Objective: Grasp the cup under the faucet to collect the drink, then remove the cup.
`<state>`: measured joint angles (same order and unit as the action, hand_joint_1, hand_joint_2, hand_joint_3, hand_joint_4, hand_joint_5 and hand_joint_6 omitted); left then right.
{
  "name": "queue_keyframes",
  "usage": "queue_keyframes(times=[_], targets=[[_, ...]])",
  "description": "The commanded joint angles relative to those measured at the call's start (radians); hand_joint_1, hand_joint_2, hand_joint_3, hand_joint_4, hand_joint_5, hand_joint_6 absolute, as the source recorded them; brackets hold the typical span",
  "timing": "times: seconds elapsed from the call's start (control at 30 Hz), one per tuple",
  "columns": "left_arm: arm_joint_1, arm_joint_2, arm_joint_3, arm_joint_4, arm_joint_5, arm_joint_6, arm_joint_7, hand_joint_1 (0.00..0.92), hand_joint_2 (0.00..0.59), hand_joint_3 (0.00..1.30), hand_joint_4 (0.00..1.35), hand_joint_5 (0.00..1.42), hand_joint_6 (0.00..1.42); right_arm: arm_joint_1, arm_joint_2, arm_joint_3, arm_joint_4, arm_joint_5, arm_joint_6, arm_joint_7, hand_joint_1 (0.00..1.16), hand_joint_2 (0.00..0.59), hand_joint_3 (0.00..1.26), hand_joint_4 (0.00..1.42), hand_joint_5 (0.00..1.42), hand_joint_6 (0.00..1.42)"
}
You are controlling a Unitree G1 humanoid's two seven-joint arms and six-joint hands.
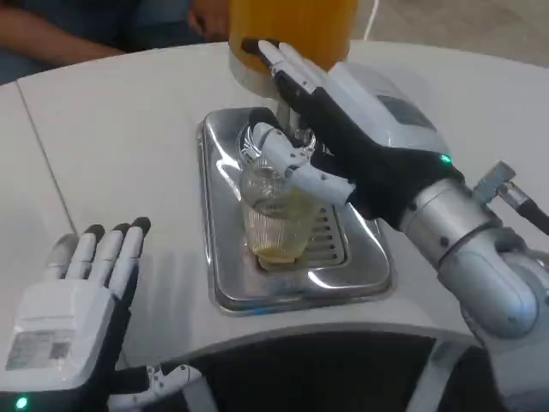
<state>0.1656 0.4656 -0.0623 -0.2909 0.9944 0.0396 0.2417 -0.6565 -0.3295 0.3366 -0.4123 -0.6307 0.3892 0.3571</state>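
At the lower left, the left hand [73,322] is hovering flat above the white table [129,146], back up, fingers straight and slightly spread, holding nothing. Bare tabletop is stretching between it and the steel drip tray [225,283], whose raised left rim is standing well apart from the fingertips. The ribbed clear cup [276,225] is sitting upright on the tray's slotted grate, with a little pale yellow drink showing at its bottom, directly below the orange dispenser [292,34]. The right hand [343,137] is reaching in from the right, its thumb at the dispenser's tap, above the cup, and the other fingers extending past it toward the dispenser base; it is not gripping the cup. Open table is lying right of the tray, behind the silver forearm [455,240].
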Motion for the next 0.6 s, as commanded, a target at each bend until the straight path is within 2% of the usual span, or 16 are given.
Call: queue_keyframes(times=[0.03, 0.17, 0.33, 0.43, 0.6], targets=[[-0.005, -0.019, -0.002, 0.008, 0.013, 0.017, 0.015, 0.0, 0.113, 0.0, 0.0, 0.0, 0.0, 0.014, 0.025, 0.014, -0.044, -0.016, 0.008, 0.025, 0.0, 0.586, 0.03, 0.0, 0.02, 0.14], [-0.027, -0.027, 0.003, 0.016, -0.003, 0.033, -0.002, 0.0, 0.113, 0.0, 0.0, 0.0, 0.0, 0.01, 0.026, 0.02, -0.042, -0.028, 0.008, 0.04, 0.0, 0.586, 0.03, 0.0, 0.02, 0.14], [-0.069, -0.034, -0.008, 0.027, -0.015, 0.047, -0.031, 0.0, 0.111, 0.0, 0.0, 0.0, 0.0, -0.01, 0.03, 0.006, -0.015, -0.022, 0.014, 0.059, 0.0, 0.586, 0.03, 0.0, 0.02, 0.14], [-0.097, -0.046, -0.014, 0.027, -0.038, 0.049, -0.056, 0.0, 0.1, 0.0, 0.0, 0.0, 0.0, -0.02, 0.021, 0.015, -0.012, -0.027, -0.013, 0.076, 0.0, 0.586, 0.03, 0.0, 0.02, 0.14], [-0.117, -0.058, -0.016, 0.025, -0.071, 0.04, -0.066, 0.0, 0.088, 0.0, 0.0, 0.0, 0.0, -0.026, 0.024, 0.02, -0.001, -0.031, -0.017, 0.082, 0.0, 0.586, 0.04, 0.0, 0.02, 0.14]])
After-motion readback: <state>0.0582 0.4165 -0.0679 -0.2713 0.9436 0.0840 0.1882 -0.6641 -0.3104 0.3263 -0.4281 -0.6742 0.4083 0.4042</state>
